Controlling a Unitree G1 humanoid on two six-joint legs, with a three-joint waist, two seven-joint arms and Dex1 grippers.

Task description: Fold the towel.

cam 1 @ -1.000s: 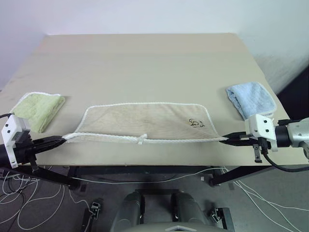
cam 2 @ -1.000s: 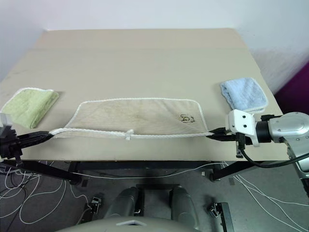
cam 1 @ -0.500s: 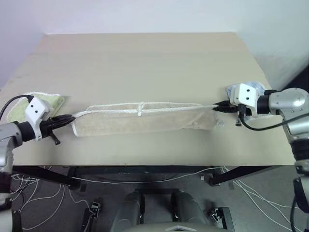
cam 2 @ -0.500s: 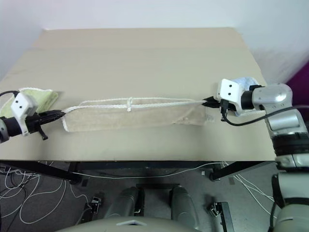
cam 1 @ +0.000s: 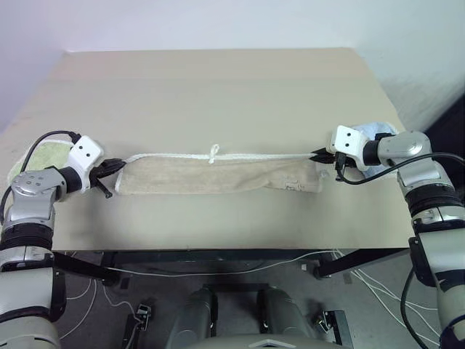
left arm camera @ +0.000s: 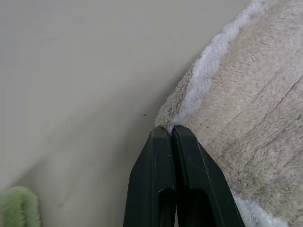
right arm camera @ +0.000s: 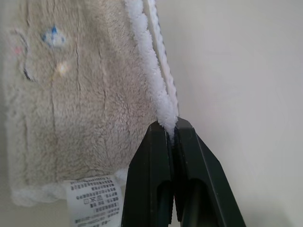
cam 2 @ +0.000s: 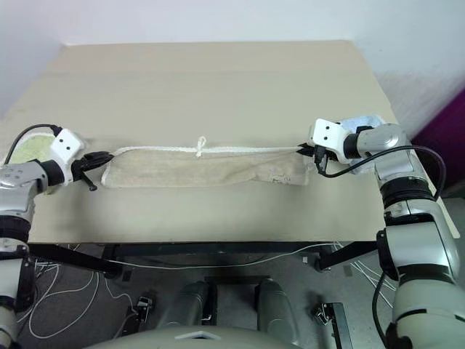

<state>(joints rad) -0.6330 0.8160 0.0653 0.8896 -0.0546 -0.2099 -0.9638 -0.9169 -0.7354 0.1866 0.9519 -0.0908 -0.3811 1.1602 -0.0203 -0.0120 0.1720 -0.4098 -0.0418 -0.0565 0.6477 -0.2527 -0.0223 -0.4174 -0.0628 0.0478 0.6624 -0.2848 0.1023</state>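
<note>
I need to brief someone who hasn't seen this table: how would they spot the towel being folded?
On the tan table, look along the near half, between the left gripper and the right gripper. The beige towel lies there as one long folded strip, pinched at each end. Its beige colour and small white loop set it apart from the green cloth and the blue cloth.

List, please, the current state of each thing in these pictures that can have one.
Beige terry towel: folded lengthwise, flat on table, both ends pinched.
Left gripper: shut on the towel's corner.
Right gripper: shut on the towel's corner.
Light green cloth: lying on table.
Light blue cloth: behind right gripper.
</note>
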